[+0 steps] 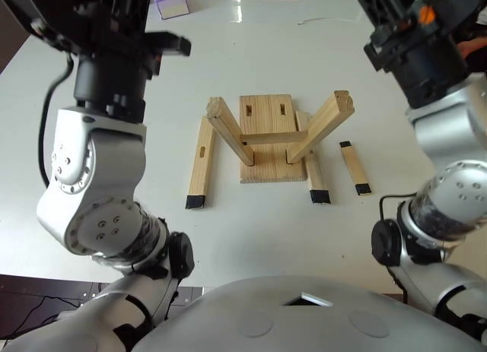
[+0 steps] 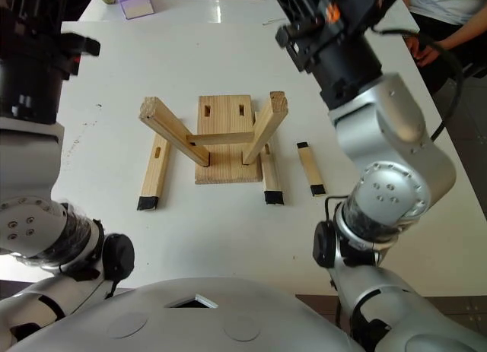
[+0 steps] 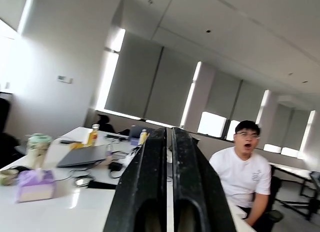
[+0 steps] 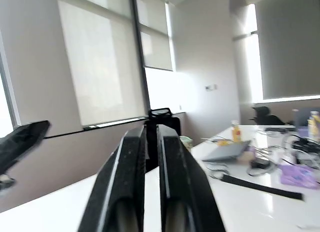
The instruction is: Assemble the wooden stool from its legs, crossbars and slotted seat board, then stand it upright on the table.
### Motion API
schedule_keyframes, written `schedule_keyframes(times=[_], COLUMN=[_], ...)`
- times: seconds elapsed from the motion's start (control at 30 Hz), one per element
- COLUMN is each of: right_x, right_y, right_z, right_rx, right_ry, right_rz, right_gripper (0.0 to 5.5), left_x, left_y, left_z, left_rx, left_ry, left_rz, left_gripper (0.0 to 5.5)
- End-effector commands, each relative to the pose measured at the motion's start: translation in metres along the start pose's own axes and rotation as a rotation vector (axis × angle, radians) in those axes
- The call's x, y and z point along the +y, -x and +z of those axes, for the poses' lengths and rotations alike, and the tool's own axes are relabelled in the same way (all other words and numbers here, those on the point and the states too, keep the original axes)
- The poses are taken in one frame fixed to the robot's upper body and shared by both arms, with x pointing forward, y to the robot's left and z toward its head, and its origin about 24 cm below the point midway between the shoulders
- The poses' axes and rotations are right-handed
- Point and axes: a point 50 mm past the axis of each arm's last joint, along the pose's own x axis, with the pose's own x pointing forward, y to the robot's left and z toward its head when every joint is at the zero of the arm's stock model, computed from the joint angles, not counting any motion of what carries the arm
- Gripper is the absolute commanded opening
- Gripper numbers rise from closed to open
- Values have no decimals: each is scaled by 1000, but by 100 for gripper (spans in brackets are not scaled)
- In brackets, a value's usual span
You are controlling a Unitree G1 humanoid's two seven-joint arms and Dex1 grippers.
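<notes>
Wooden stool (image 1: 266, 137), half built upside down on its slotted seat board (image 1: 266, 109) at mid-table, sits below the raised left gripper (image 3: 169, 137) and right gripper (image 4: 151, 132), both pinched shut and empty, with a loose leg (image 1: 201, 162) nearer the left arm, its long axis running away from the robot.

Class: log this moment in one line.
seat board flat | standing legs joined by fitted crossbar | loose legs, loose crossbar | left gripper, right gripper shut, raised

The right gripper (image 4: 151, 129) had its two fingers pressed together, with nothing between them. Beyond the fingers lay a white table (image 4: 235, 207), with a black strip (image 4: 262, 187) and a purple box (image 4: 298, 174) on it.
</notes>
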Motion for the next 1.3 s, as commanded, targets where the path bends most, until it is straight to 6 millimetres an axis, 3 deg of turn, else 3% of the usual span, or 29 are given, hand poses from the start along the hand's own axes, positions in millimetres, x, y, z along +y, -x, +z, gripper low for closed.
schedule_keyframes(times=[0.03, 0.13, 0.2, 0.37, 0.47, 0.53, 0.6, 0.67, 0.73, 0.83, 1.0, 1.1, 1.2, 1.3], right_x=[5, 5, 7, 8, 7, 3, -3, -1, 5, 4, -10, -33, -61, -79], right_y=[-8, 2, 2, -8, -1, 13, 34, 54, 55, 35, 15, 17, 27, 54], right_z=[11, -8, -9, 40, 39, 7, -44, -81, -89, -61, 10, 35, 14, -54], right_rx=[57, 199, 201, -44, -11, 136, 341, 469, 442, 265, -44, -129, 36, 400], right_ry=[-14, 48, 37, -108, -116, -133, -165, -177, -191, -179, -227, -260, -190, 13], right_rz=[109, 136, 168, 264, 272, 244, 175, 132, 127, 165, 184, 102, -23, -76], right_gripper=[2, 2, 2, 2, 2, 2, 2, 2, 2, 2, 2, 2, 2, 2], left_x=[-18, -17, -17, -32, -33, -26, -19, -10, -9, -14, -8, -8, -6, 16], left_y=[-9, 1, 4, -7, -5, 9, 31, 51, 61, 47, 18, 10, 19, 59], left_z=[0, -24, -30, 1, 4, -25, -62, -93, -110, -94, -21, 18, 26, -15], left_rx=[124, 289, 338, 189, 206, 373, 589, 747, 810, 655, 212, 27, 55, 385], left_ry=[107, 99, 99, 192, 199, 161, 149, 146, 155, 198, 300, 393, 415, 325], left_rz=[-180, -156, -157, -277, -306, -253, -181, -104, -84, -114, -158, -230, -297, -284], left_gripper=[0, 0, 0, 0, 0, 0, 0, 0, 0, 0, 0, 0, 0, 0])
